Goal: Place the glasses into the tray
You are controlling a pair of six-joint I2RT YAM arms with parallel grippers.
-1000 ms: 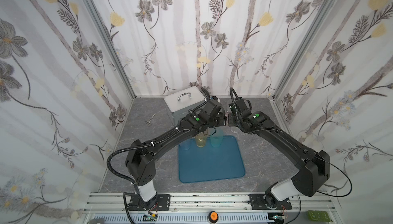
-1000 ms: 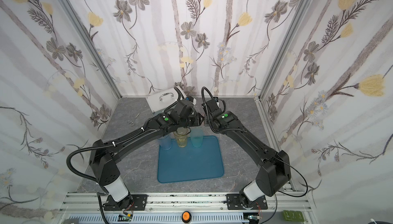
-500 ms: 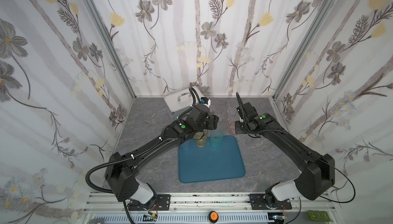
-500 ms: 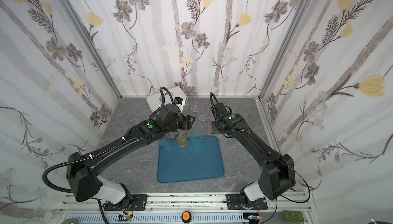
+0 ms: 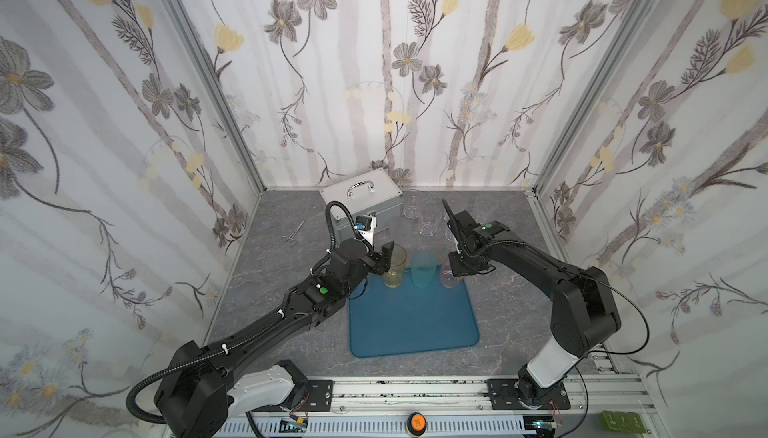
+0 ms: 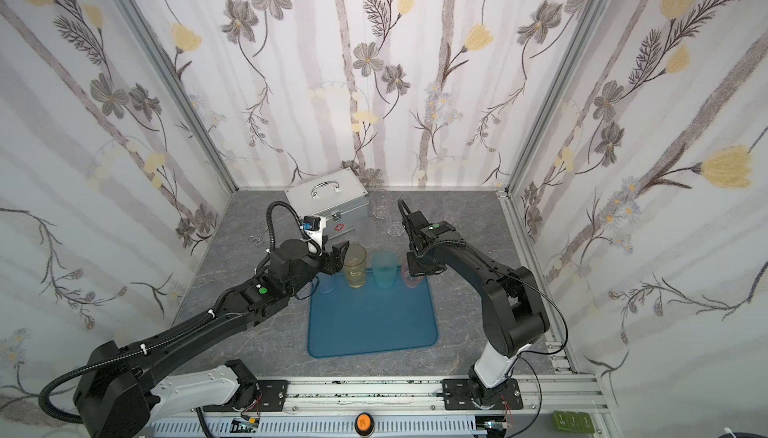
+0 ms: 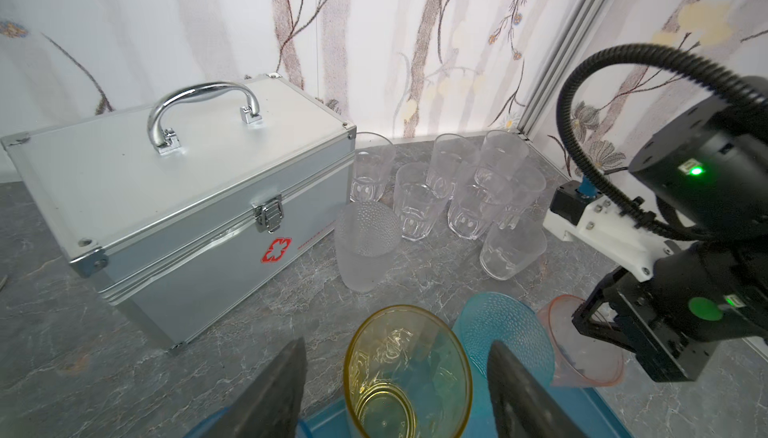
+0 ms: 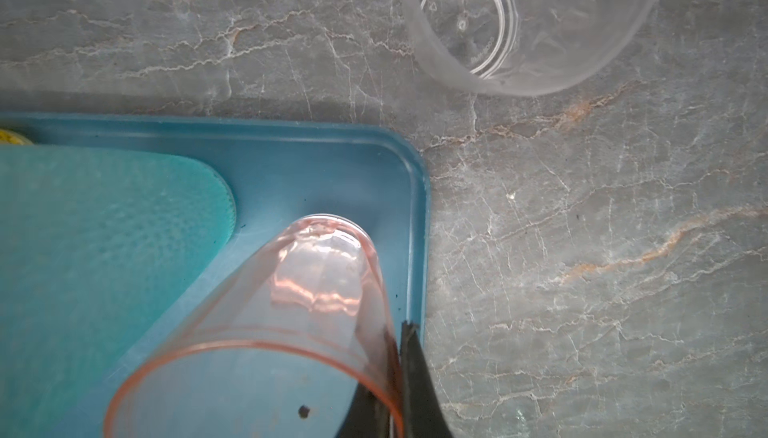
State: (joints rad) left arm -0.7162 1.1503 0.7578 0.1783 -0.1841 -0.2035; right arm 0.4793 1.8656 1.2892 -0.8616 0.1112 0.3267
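Tray [image 5: 411, 323]: is lying flat on the surface [image 5: 519, 323], midway between the two arms; its near part is carrying nothing.
Blue glass [image 6: 326, 284]: is standing at the tray's far left corner, partly hidden by the left arm.
Yellow glass [image 5: 394, 265]: is standing upright on the tray's far edge, mouth up.
Left pincer [image 7: 397, 342]: is gaping wide just short of the yellow glass; it is gripping nothing.
Teal glass [image 5: 423, 269]: is standing just right of the yellow one, on the same far edge.
Pink glass [image 8: 291, 332]: is leaning at the tray's far right corner, base just inside the rim; whether the base is touching down I cannot tell.
Right pincer [image 8: 401, 332]: is pinching the pink glass's wall at the mouth, jaws closed tight on it.
Frosted glass [image 7: 365, 244]: is standing beyond the tray, just beside the case.
Case [image 5: 361, 203]: is sitting closed at the far wall, handle up.
Clear glasses [image 7: 457, 190]: are clustering right of the case, off the tray.
Forceps [image 5: 292, 234]: are lying left of the case.
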